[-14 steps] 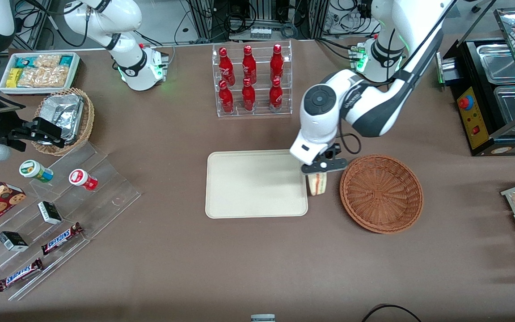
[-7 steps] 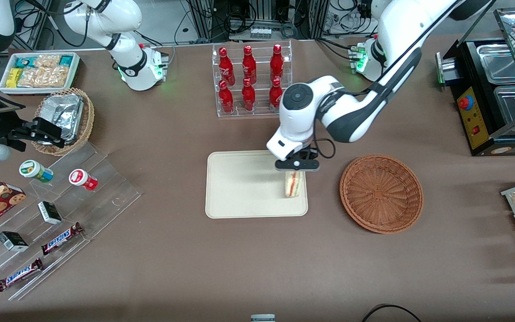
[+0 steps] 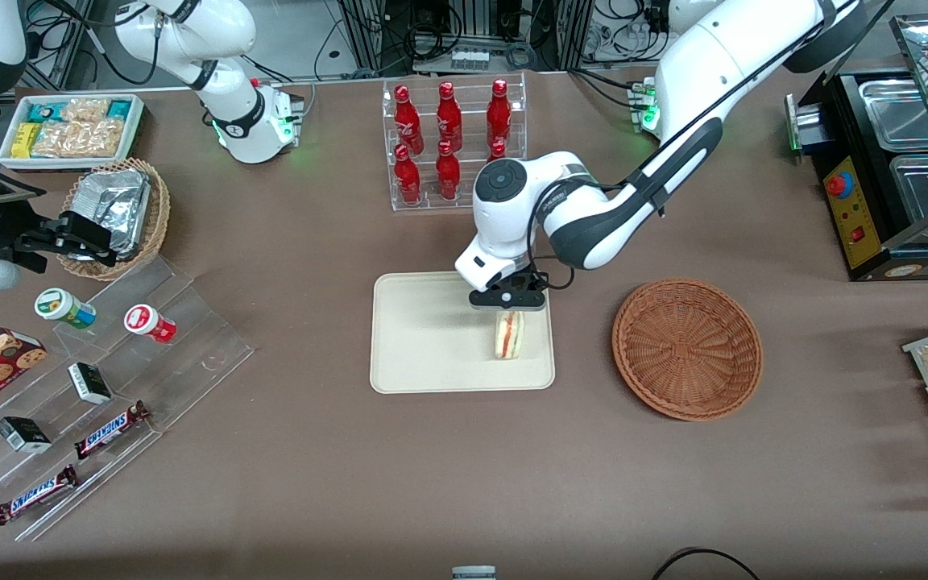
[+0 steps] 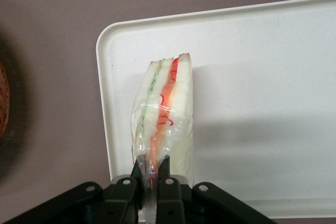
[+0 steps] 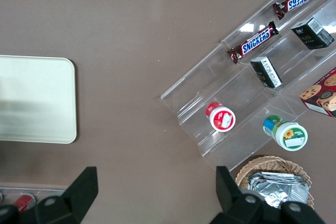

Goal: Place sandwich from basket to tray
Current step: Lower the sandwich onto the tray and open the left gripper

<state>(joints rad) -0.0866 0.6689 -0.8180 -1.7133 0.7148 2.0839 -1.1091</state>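
Observation:
The sandwich [image 3: 509, 335], a clear-wrapped white-bread wedge with red and green filling lines [image 4: 165, 109], hangs over the cream tray [image 3: 424, 338] near the tray's edge closest to the basket. My left gripper [image 3: 508, 302] is shut on the sandwich's upper end; in the left wrist view the gripper [image 4: 153, 174] has both black fingers pinching the wrapped wedge, with the tray [image 4: 262, 103] beneath it. I cannot tell whether the sandwich touches the tray. The round reddish-brown woven basket [image 3: 687, 348] sits beside the tray toward the working arm's end and holds nothing.
A clear rack of red bottles [image 3: 453, 143] stands farther from the front camera than the tray. Toward the parked arm's end are a tan basket of foil packets [image 3: 118, 213], a white snack bin [image 3: 71, 129] and a clear stepped shelf [image 3: 109, 387] with candy bars and cups.
My left gripper has carried the sandwich sideways from the gap between basket and tray to a spot over the tray, toward the parked arm's end. The basket has not moved.

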